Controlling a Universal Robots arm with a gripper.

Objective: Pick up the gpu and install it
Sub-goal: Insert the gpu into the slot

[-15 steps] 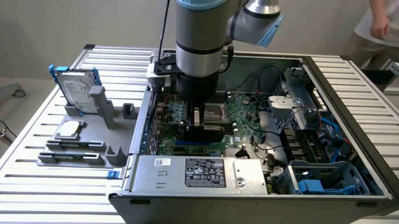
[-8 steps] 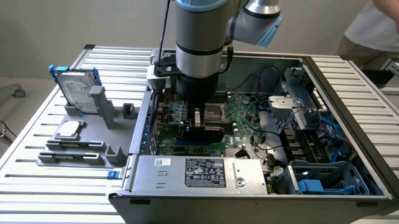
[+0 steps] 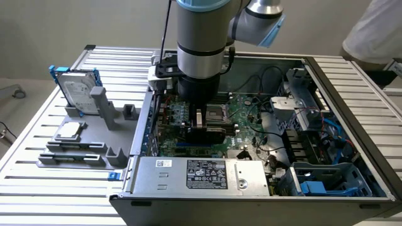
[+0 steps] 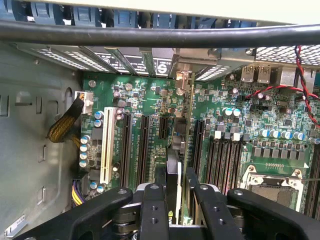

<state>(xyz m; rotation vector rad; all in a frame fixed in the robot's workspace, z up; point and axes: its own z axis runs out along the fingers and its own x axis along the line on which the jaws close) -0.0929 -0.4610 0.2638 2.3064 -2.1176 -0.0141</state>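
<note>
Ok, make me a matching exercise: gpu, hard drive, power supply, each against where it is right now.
1 gpu
2 hard drive
3 power supply

A upright on the grey holder outside the case
B held in the gripper over the motherboard
C inside the case, label facing up

Pairs: 1-B, 2-A, 3-C

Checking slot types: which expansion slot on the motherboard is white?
The slot beside the yellow-sleeved cables; every other expansion slot is black or blue.

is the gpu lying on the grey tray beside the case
No, the gpu is held edge-on between the fingers over the motherboard.
</note>
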